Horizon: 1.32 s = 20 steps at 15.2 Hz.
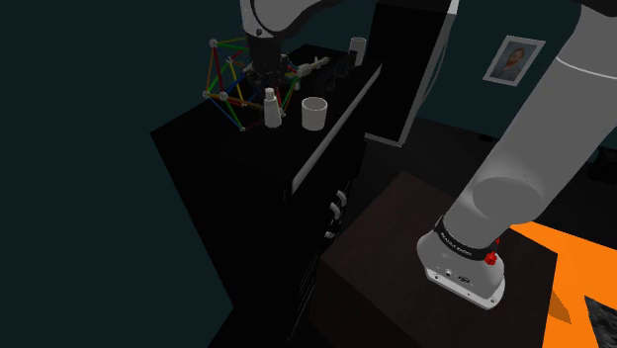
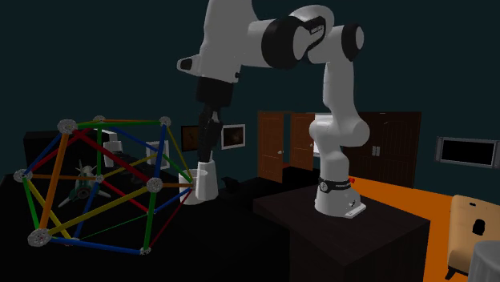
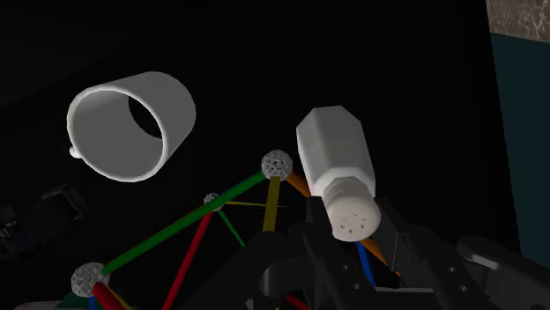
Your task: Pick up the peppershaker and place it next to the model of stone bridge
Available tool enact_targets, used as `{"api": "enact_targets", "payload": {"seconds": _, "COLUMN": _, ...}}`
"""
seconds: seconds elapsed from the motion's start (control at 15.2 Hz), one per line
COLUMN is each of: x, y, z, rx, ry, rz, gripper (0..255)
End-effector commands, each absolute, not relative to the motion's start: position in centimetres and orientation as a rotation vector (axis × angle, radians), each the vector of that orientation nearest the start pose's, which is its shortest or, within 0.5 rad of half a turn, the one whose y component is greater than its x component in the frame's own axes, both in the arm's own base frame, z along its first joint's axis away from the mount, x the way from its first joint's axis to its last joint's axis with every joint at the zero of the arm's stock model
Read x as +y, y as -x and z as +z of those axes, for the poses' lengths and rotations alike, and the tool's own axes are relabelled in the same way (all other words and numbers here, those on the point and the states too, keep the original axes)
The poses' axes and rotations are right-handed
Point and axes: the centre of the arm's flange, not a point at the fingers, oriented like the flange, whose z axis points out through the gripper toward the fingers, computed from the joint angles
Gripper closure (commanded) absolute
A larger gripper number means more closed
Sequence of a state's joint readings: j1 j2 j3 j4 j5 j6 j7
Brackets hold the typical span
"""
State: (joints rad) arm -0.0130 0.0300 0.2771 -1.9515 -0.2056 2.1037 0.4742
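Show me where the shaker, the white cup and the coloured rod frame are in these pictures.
shaker (image 3: 333, 145): wrist view, its white body.
white cup (image 3: 172, 110): wrist view, its outer wall.
coloured rod frame (image 3: 276, 164): wrist view, a grey joint ball.

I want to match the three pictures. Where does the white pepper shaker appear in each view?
Shoulder view: the white pepper shaker stands in the upper middle, between the colourful rod frame and a white cup.
Second exterior view: left of centre, just beyond the frame's right corner.
Wrist view: beside a green rod of the frame, with the cup farther off.
Shared landmark: the rod frame.
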Motion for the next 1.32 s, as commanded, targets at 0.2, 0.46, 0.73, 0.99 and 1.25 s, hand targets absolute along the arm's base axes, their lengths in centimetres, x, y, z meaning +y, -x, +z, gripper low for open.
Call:
{"api": "enact_targets", "payload": {"seconds": 0.2, "x": 13.9, "y": -56.1, "z": 50.2, "rx": 0.189, "ry": 3.242, "rz": -0.290, "gripper": 255}}
{"api": "enact_targets", "payload": {"seconds": 0.46, "x": 13.9, "y": -56.1, "z": 52.3, "rx": 0.189, "ry": 3.242, "rz": -0.290, "gripper": 255}}
{"api": "enact_targets", "payload": {"seconds": 0.73, "x": 13.9, "y": -56.1, "z": 54.1, "rx": 0.189, "ry": 3.242, "rz": -0.290, "gripper": 255}}
{"api": "enact_targets", "payload": {"seconds": 0.99, "x": 8.6, "y": -56.0, "z": 54.3, "rx": 0.189, "ry": 3.242, "rz": -0.290, "gripper": 255}}
{"api": "enact_targets", "payload": {"seconds": 1.25, "x": 3.3, "y": -56.0, "z": 54.4, "rx": 0.189, "ry": 3.242, "rz": -0.290, "gripper": 255}}
